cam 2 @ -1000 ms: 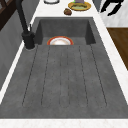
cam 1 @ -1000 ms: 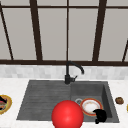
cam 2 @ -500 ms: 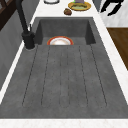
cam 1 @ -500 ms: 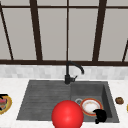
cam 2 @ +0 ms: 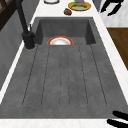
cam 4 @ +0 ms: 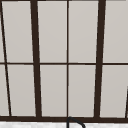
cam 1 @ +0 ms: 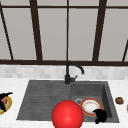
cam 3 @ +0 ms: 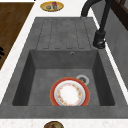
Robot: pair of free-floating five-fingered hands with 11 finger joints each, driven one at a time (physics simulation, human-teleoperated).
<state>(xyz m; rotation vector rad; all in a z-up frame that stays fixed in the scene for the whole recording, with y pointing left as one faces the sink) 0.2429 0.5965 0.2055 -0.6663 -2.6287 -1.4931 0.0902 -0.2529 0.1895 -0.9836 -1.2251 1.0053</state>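
Two black hands at a dark sink, with a red-rimmed plate in its basin.

The sink (cam 1: 37,97) is the landmark. The right hand (cam 1: 100,116) hovers in front of the counter, away from the basin and the red-rimmed plate (cam 1: 90,106); its fingers look curled in, and they do not touch the plate. The plate lies flat on the basin floor, next to the drain (cam 3: 82,79). The left hand (cam 1: 4,99) is off the sink's left end, over a yellow dish (cam 1: 7,106) on the counter, its fingers spread and straight. A red ball (cam 1: 67,115) overlaps the middle of the sink's front edge in the front view, left of the plate. The black faucet (cam 1: 71,72) rises behind the sink. A small brown object (cam 1: 119,100) rests on the counter right of the sink.
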